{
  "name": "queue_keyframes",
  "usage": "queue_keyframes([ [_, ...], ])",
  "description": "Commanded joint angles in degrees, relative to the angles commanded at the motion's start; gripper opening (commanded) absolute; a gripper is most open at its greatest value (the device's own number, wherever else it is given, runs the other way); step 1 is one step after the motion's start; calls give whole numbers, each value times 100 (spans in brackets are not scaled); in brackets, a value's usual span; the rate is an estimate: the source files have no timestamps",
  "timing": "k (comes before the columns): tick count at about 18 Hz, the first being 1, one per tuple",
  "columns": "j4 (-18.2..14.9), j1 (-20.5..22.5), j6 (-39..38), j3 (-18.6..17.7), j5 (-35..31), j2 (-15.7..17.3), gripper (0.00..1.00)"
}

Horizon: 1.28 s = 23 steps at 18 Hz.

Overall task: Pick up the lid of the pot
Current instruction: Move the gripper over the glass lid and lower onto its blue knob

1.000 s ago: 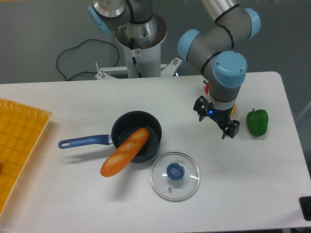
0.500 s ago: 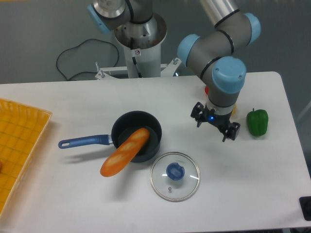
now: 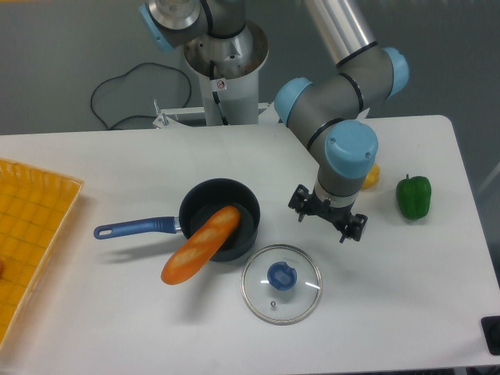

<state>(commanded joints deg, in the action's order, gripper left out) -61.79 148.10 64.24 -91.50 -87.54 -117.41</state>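
We see a yellow crate cut off at left, then a blue-handled saucepan, its interior partly hidden by a baguette leaning over the rim. The glass lid lies near the pan; above and right, the gripper hangs with fingers apart, partly hiding something yellow we cannot identify, left of a green bell pepper.

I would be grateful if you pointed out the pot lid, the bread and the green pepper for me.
Pot lid (image 3: 282,276): fixed camera view, on its blue knob.
Bread (image 3: 201,245): fixed camera view, middle of its crust.
Green pepper (image 3: 413,197): fixed camera view, middle of its body.
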Motion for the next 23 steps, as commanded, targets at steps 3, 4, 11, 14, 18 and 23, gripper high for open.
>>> queue_keyframes([
  [3,26,-176,106,89,-26,-150,100],
  [4,44,-229,150,97,-35,-176,100],
  [11,166,-413,300,203,-44,-370,100],
  [14,193,-440,300,264,-44,-440,100],
  [18,193,-484,308,361,-44,-554,100],
  [23,202,-554,317,387,-44,-607,100],
])
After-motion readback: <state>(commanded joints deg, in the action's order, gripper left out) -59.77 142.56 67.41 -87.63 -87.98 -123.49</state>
